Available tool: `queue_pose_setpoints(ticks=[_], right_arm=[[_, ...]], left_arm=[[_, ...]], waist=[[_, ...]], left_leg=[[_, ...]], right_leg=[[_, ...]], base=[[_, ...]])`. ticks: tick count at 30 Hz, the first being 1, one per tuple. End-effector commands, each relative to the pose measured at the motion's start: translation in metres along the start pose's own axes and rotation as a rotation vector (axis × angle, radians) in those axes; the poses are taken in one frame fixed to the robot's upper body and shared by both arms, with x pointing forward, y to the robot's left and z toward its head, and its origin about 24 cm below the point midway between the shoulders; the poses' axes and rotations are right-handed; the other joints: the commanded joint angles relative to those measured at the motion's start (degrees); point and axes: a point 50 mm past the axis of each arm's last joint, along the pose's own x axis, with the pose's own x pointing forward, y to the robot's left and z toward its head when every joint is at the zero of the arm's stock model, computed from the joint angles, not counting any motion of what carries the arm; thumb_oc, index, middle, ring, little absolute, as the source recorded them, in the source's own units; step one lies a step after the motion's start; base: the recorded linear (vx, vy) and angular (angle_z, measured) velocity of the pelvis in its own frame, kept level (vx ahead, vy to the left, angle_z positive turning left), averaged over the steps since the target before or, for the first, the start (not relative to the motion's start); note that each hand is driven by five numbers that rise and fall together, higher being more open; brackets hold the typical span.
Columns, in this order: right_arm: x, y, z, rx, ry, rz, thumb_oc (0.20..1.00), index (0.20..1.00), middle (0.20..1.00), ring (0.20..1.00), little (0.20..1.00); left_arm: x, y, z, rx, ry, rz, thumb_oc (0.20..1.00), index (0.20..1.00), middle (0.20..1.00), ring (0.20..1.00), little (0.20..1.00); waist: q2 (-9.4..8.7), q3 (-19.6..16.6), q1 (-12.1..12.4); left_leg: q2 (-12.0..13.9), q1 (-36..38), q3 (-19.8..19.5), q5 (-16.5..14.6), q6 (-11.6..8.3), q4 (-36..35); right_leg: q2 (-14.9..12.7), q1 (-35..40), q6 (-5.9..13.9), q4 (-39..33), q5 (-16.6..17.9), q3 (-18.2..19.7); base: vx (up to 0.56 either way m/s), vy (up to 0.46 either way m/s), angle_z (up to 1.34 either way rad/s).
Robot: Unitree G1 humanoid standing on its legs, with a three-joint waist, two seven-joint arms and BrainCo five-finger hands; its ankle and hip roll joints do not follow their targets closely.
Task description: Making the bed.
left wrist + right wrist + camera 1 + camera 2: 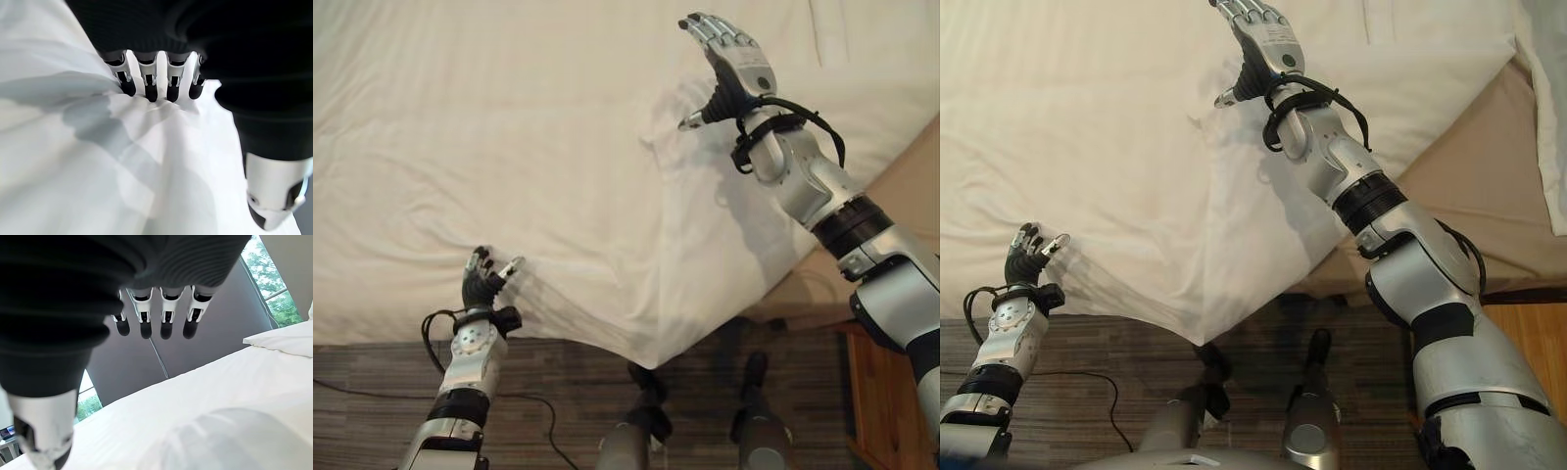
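A white sheet (509, 147) covers the bed, creased, and one corner (656, 343) hangs over the near edge toward the floor. My left hand (484, 282) is at the near edge of the bed. Its fingers (146, 85) are relaxed with their dark tips touching the sheet (98, 161), and the thumb (274, 196) stands apart from the cloth. My right hand (736, 59) is stretched out above the far part of the sheet, open with straight fingers (166, 316) and nothing in it.
To the right of the sheet, bare tan mattress (1489, 186) shows. A white pillow (288, 340) lies at the far right of the bed. A wooden piece of furniture (886, 401) stands at the lower right. Dark striped carpet (372, 392) runs along the near side of the bed.
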Motion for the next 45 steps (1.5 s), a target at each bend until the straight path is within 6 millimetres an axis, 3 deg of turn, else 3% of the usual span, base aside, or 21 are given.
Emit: queue_pose_setpoints(ticks=[1, 6, 7, 8, 9, 11, 13, 14, 15, 16, 19, 20, 22, 23, 25, 30, 36, 40, 42, 44, 45], right_arm=[[0.019, -0.01, 0.018, -0.017, -0.045, -0.055, 1.0, 1.0, 1.0, 1.0, 1.0], [0.013, 0.01, 0.007, 0.083, 0.041, 0.006, 1.0, 1.0, 1.0, 1.0, 1.0], [0.006, 0.02, -0.002, 0.104, 0.086, 0.04, 0.523, 0.523, 0.523, 0.523, 0.523], [0.002, 0.025, -0.005, 0.102, 0.1, 0.056, 0.278, 0.278, 0.278, 0.278, 0.278], [0.004, -0.031, -0.048, 0.047, 0.177, -0.032, 0.2, 0.2, 0.2, 0.2, 0.2], [-0.008, -0.016, -0.021, 0.045, 0.026, 0.006, 0.2, 0.2, 0.2, 0.2, 0.2], [-0.025, -0.016, -0.024, 0.056, 0.006, 0.007, 0.2, 0.2, 0.2, 0.2, 0.2], [-0.033, 0.022, 0.01, 0.12, -0.074, 0.082, 0.2, 0.2, 0.2, 0.2, 0.2], [-0.031, 0.024, 0.015, 0.114, -0.066, 0.049, 0.2, 0.2, 0.2, 0.2, 0.2], [-0.025, 0.013, 0.008, 0.101, -0.043, 0.026, 0.2, 0.2, 0.2, 0.2, 0.2], [-0.031, 0.035, -0.006, 0.15, 0.057, 0.067, 0.2, 0.2, 0.2, 0.2, 0.2], [-0.022, -0.039, -0.067, 0.04, 0.198, -0.068, 0.2, 0.2, 0.2, 0.2, 0.2], [-0.026, -0.043, -0.057, 0.022, 0.115, -0.034, 0.2, 0.2, 0.2, 0.2, 0.2], [-0.024, -0.028, -0.024, 0.048, -0.008, 0.0, 0.2, 0.2, 0.2, 0.2, 0.2], [-0.031, -0.002, -0.021, 0.096, 0.028, 0.05, 0.2, 0.2, 0.2, 0.2, 0.2], [-0.053, 0.011, -0.089, 0.121, 0.341, 0.105, 0.2, 0.2, 0.2, 0.2, 0.2], [-0.063, 0.011, -0.096, 0.13, 0.365, 0.123, 0.2, 0.2, 0.2, 0.2, 0.2], [-0.098, 0.04, -0.114, 0.189, 0.501, 0.18, 0.2, 0.2, 0.2, 0.2, 0.2], [-0.144, 0.074, -0.137, 0.272, 0.715, 0.233, 0.2, 0.2, 0.2, 0.2, 0.2], [-0.144, 0.074, -0.137, 0.273, 0.716, 0.232, 0.2, 0.2, 0.2, 0.2, 0.2], [-0.171, 0.089, -0.146, 0.328, 0.833, 0.245, 0.2, 0.2, 0.2, 0.2, 0.2]], left_arm=[[0.012, -0.034, 0.036, -0.042, -0.137, -0.123, 1.0, 1.0, 1.0, 1.0, 1.0], [0.012, -0.038, 0.032, -0.064, -0.119, -0.13, 1.0, 1.0, 1.0, 1.0, 1.0], [0.009, -0.039, 0.02, -0.06, -0.073, -0.132, 1.0, 1.0, 1.0, 1.0, 1.0], [0.008, -0.042, 0.016, -0.048, -0.058, -0.143, 1.0, 1.0, 1.0, 1.0, 1.0], [0.008, -0.041, 0.015, -0.02, -0.05, -0.168, 1.0, 1.0, 1.0, 1.0, 1.0], [0.0, -0.06, 0.014, -0.024, -0.061, -0.234, 1.0, 1.0, 1.0, 1.0, 1.0], [-0.004, -0.071, 0.012, -0.037, -0.054, -0.267, 1.0, 1.0, 1.0, 1.0, 1.0], [-0.009, -0.084, 0.01, -0.054, -0.051, -0.303, 1.0, 1.0, 1.0, 1.0, 1.0], [-0.01, -0.084, 0.006, -0.081, -0.034, -0.284, 1.0, 1.0, 1.0, 1.0, 1.0], [-0.01, -0.081, -0.001, -0.095, 0.004, -0.266, 1.0, 1.0, 1.0, 1.0, 1.0], [-0.015, -0.086, -0.012, -0.108, 0.05, -0.289, 1.0, 1.0, 1.0, 1.0, 1.0], [-0.008, -0.07, -0.012, -0.109, 0.067, -0.237, 1.0, 1.0, 1.0, 1.0, 1.0], [-0.017, -0.082, -0.012, -0.071, 0.051, -0.335, 1.0, 1.0, 1.0, 1.0, 1.0], [-0.024, -0.092, -0.01, -0.085, 0.03, -0.379, 1.0, 1.0, 1.0, 1.0, 1.0], [-0.026, -0.093, -0.014, -0.126, 0.051, -0.365, 1.0, 1.0, 1.0, 1.0, 1.0], [-0.03, -0.073, -0.035, -0.098, 0.147, -0.336, 1.0, 1.0, 1.0, 1.0, 1.0], [-0.031, -0.06, -0.038, -0.083, 0.156, -0.317, 1.0, 1.0, 1.0, 1.0, 1.0], [-0.039, -0.054, -0.05, -0.066, 0.197, -0.309, 1.0, 1.0, 1.0, 1.0, 1.0], [-0.044, -0.062, -0.057, -0.058, 0.225, -0.337, 1.0, 1.0, 1.0, 1.0, 1.0], [-0.044, -0.062, -0.057, -0.056, 0.226, -0.338, 1.0, 1.0, 1.0, 1.0, 1.0], [-0.045, -0.071, -0.061, -0.048, 0.241, -0.356, 1.0, 1.0, 1.0, 1.0, 1.0]], waist=[[1.34, -1.1, 0.4], [2.17, -0.9, 0.6], [1.9, -0.7, -0.1], [1.75, -0.7, -0.2], [1.12, -0.3, -1.1], [0.52, 0.3, -2.1], [-0.34, 0.7, -3.1], [-0.07, 0.9, -2.8], [-0.61, 0.2, -3.2], [-1.08, -0.7, -3.6], [-1.48, -1.5, -3.9], [-2.46, -3.0, -5.0], [-2.95, -3.2, -5.9], [-3.42, -4.4, -6.4], [-3.87, -5.1, -6.6], [-5.08, -8.9, -8.1], [-5.17, -9.8, -9.8], [-4.71, -10.3, -10.3], [-3.7, -10.3, -10.5], [-3.75, -10.3, -10.4], [-3.07, -10.4, -10.7]], left_leg=[[6.5, 2.6, -3.0, 5.1, -13.78, 0.4], [6.8, -1.3, -3.2, 5.8, -14.04, 0.4], [7.4, -2.8, -3.2, 6.0, -14.23, 0.4], [7.6, -2.9, -3.0, 6.0, -14.31, 0.4], [8.0, -2.1, -2.3, 5.9, -14.49, 0.4], [7.9, -0.3, -1.7, 5.3, -14.34, 0.4], [7.4, 2.6, -1.1, 4.3, -14.08, 0.4], [7.1, 3.5, -1.0, 3.9, -13.87, 0.4], [6.6, 5.6, -0.9, 3.1, -13.65, 0.4], [6.3, 7.0, -0.8, 2.7, -13.46, 0.4], [5.4, 10.7, -0.3, 1.9, -13.01, 0.4], [5.1, 12.1, -0.1, 1.4, -13.02, 0.4], [4.6, 14.3, 0.5, 1.0, -12.82, 0.4], [4.2, 16.0, 0.7, 0.6, -12.3, 0.4], [4.0, 16.7, 0.6, 0.3, -12.05, 0.4], [3.3, 19.6, 1.9, 0.1, -11.88, 0.4], [3.6, 20.7, 3.6, 0.4, -11.89, 0.4], [3.6, 21.8, 4.5, 0.4, -11.77, 0.4], [3.5, 22.1, 4.7, 0.6, -11.75, 0.4], [3.6, 22.1, 4.7, 0.6, -11.76, 0.4], [3.6, 22.2, 4.8, 0.7, -11.79, 0.4]], right_leg=[[1.0, -6.6, 1.09, 0.7, 2.6, 4.6], [0.6, -10.4, 1.6, 0.7, 3.6, 5.1], [1.0, -11.9, 1.75, 0.7, 3.7, 5.6], [1.1, -12.0, 1.73, 0.7, 3.8, 5.8], [1.4, -11.8, 1.77, 0.7, 3.6, 5.9], [1.7, -10.8, 1.52, 0.7, 3.3, 6.2], [1.7, -8.9, 1.37, 0.7, 3.1, 6.3], [1.6, -8.1, 1.25, 0.7, 3.1, 6.3], [1.3, -6.3, 1.19, 0.7, 2.8, 6.1], [1.2, -5.3, 1.1, 0.7, 2.9, 6.0], [0.7, -2.0, 1.17, 0.7, 3.0, 5.7], [0.7, -1.0, 1.36, 0.7, 2.9, 5.9], [0.6, 0.4, 1.51, 0.7, 3.1, 6.6], [0.5, 1.7, 1.44, 0.7, 3.2, 6.9], [0.4, 2.6, 1.45, 0.7, 3.2, 6.8], [0.4, 4.8, 1.9, 0.7, 3.9, 7.3], [0.7, 4.9, 1.79, 0.7, 4.3, 8.1], [0.8, 5.6, 1.76, 0.7, 4.0, 8.4], [0.8, 6.0, 1.75, 0.7, 3.8, 8.0], [0.8, 6.1, 1.74, 0.7, 3.8, 8.0], [0.9, 6.1, 1.7, 0.7, 3.6, 7.9]], base=[[-0.03, -0.067, -0.04], [-0.03, -0.054, -0.01], [-0.03, -0.083, -0.04], [-0.02, -0.07, -0.04], [0.0, 0.0, 0.0], [0.0, 0.0, 0.0], [0.0, 0.015, -0.08], [0.03, 0.039, -0.18], [0.04, 0.033, -0.24], [0.05, 0.049, -0.25], [0.04, 0.039, -0.09], [0.02, 0.055, 0.02], [0.0, 0.058, 0.17], [0.0, 0.0, 0.0], [-0.01, 0.012, -0.21], [-0.04, 0.022, -0.06], [-0.04, -0.007, -0.18], [-0.01, -0.037, -0.28], [-0.03, -0.059, -0.15], [-0.01, -0.014, -0.03], [-0.01, -0.046, 0.03]])
